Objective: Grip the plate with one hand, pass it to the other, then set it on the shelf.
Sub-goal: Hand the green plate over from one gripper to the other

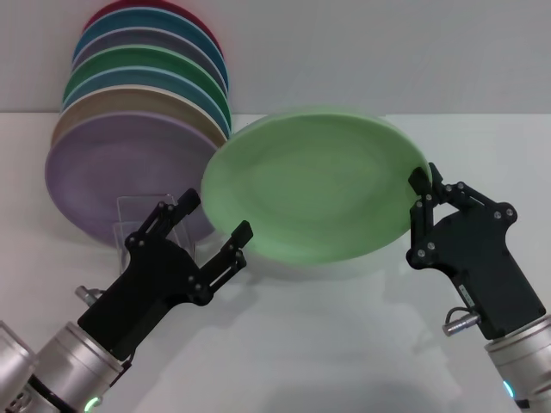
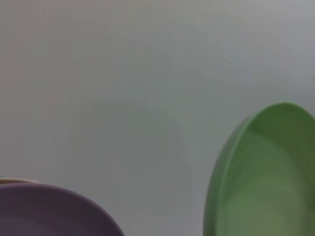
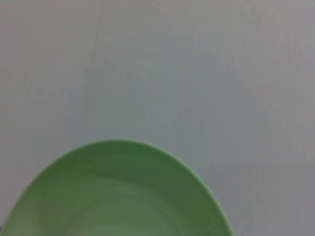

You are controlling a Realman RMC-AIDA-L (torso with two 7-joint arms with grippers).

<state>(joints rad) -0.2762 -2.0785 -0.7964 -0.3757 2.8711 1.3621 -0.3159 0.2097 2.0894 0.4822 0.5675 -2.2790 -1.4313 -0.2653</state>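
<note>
The pale mint-green plate [image 1: 314, 185] hangs tilted above the white table, and my right gripper [image 1: 424, 182] is shut on its right rim. My left gripper [image 1: 213, 219] is open at the plate's lower left edge. In the head view that rim lies between its two fingers, and I cannot tell whether they touch it. The clear acrylic shelf [image 1: 131, 215] stands just behind the left gripper, in front of the lilac plate [image 1: 108, 172]. The left wrist view shows the plate [image 2: 266, 182] edge-on beside the lilac plate [image 2: 49, 211]. In the right wrist view the plate [image 3: 118, 196] fills the lower part.
A row of several coloured plates [image 1: 151, 77] leans upright at the back left, with the lilac one in front. The white table [image 1: 327, 344] extends toward me between the two arms. A pale wall [image 1: 387, 52] rises behind.
</note>
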